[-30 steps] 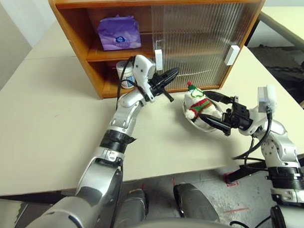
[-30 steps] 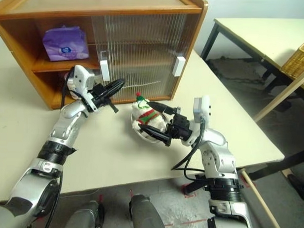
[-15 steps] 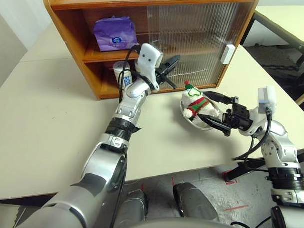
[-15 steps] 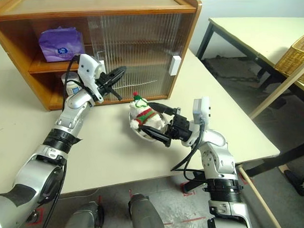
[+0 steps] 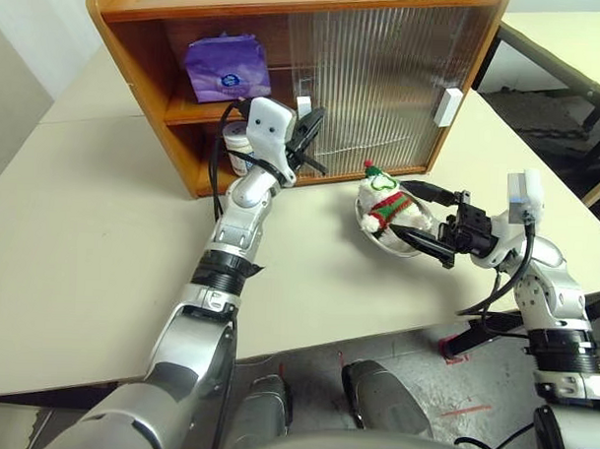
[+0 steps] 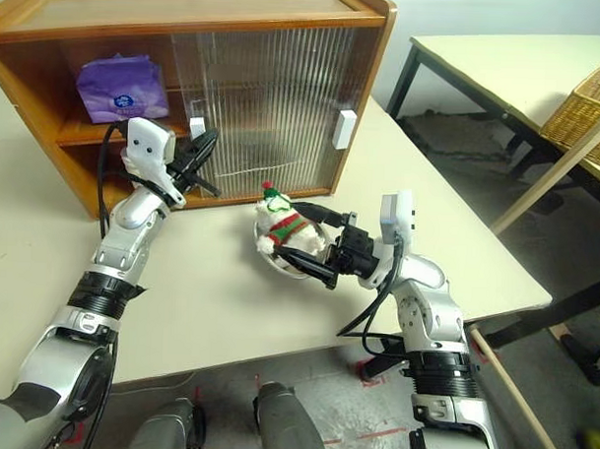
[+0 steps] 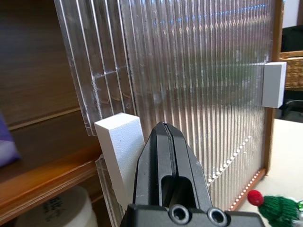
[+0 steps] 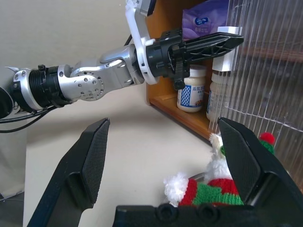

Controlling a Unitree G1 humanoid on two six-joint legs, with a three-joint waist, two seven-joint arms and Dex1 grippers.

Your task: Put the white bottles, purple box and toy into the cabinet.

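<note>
The left tool (image 5: 309,134) is sitting pinched tight, its two black fingers pressed flat together, holding nothing. Its tip is resting right against the white block handle (image 7: 121,146) on the edge of the ribbed, see-through sliding door (image 5: 379,70) of the cabinet (image 5: 148,62). That cabinet is a boxy piece of orange-brown wood with smooth shelves. Just behind the tool, on the lower shelf, the two white bottles (image 8: 193,92) are standing side by side; they are squat plastic jars with round lids and pale labels. Above the tool, on the upper shelf, the purple box (image 5: 227,67) is lying as a soft, crinkly lavender pack with a small blue round logo.

The right tool (image 5: 425,220) is hanging with its jaws spread wide, one black finger on each side of the toy (image 5: 387,203) and not closed on it. The toy is sitting between those fingers in a round, shiny steel bowl (image 5: 393,240); it is a fluffy white plush with a red-and-green striped scarf and a pointed hat. The bowl is resting on the pale, smooth worktop (image 5: 83,237), in front of the closed part of the door.
</note>
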